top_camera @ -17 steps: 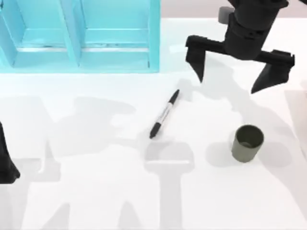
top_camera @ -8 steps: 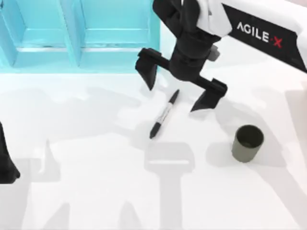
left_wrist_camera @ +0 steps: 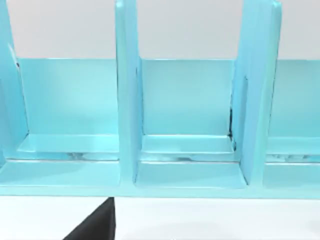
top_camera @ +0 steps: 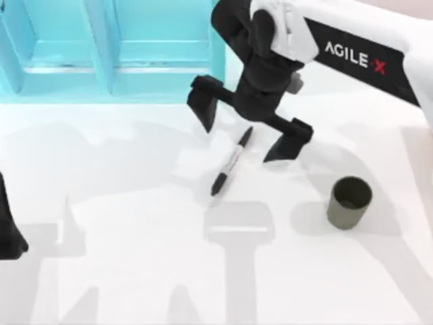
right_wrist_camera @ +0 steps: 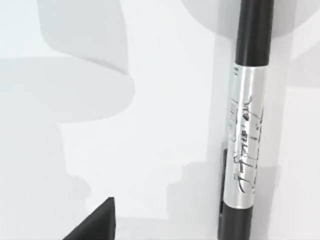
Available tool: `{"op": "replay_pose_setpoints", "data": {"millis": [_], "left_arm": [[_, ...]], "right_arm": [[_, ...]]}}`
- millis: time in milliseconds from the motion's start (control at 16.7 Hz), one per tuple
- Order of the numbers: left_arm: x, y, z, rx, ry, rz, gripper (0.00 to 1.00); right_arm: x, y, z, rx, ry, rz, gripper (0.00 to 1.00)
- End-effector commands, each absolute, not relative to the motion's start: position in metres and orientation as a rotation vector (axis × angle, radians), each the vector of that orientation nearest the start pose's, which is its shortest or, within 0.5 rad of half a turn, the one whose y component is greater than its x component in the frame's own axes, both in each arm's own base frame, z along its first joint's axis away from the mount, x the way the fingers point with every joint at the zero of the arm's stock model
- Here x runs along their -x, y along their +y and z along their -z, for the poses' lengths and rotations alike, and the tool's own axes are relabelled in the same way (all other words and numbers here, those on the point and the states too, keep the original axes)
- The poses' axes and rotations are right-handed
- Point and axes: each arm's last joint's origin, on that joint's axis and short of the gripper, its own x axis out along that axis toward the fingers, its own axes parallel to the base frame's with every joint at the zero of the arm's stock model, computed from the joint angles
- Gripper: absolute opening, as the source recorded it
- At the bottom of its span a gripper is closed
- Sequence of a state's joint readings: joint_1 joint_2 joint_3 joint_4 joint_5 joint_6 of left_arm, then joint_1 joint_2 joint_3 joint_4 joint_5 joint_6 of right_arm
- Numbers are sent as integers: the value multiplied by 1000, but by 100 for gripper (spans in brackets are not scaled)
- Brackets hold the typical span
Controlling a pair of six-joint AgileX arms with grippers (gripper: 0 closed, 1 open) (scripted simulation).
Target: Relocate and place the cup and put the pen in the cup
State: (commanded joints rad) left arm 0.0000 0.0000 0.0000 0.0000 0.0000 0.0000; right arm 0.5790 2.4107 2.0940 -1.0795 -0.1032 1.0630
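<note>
Top view, listed by us from largest to smallest. Table: white surface carrying all that follows. Shelf unit: turquoise, at the table's far left; we see upright dividers and bare compartment floors in the left wrist view. Our right gripper: black, fingers spread wide apart, poised over the upper end of the pen, one finger on each side of it. Our left gripper: parked at the table's left edge; we cannot tell how its jaws stand. Cup: olive-green, upright, right of centre, well apart from the pen, its dark interior holding nothing. Pen: lying flat and diagonal at the centre; black ends and a printed pale barrel in the right wrist view.
</note>
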Motion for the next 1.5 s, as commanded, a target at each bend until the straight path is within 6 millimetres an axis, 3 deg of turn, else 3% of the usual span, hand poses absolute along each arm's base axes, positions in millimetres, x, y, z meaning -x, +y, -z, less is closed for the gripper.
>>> {"op": "replay_pose_setpoints", "data": {"millis": [360,660,1440,1500], "left_arm": [[-106,-1,-160,0,0,0,100],[-106,-1,-160,0,0,0,100],[-106,-1,-160,0,0,0,100],[-106,-1,-160,0,0,0,100]], "right_arm": [[-410,290,-91,-517,1495,199,100],[-410,291,-84,-517,1496,200,100],[-410,291,-84,-517,1496,200,2],[-410,291,-84,-517,1496,200,0]]}}
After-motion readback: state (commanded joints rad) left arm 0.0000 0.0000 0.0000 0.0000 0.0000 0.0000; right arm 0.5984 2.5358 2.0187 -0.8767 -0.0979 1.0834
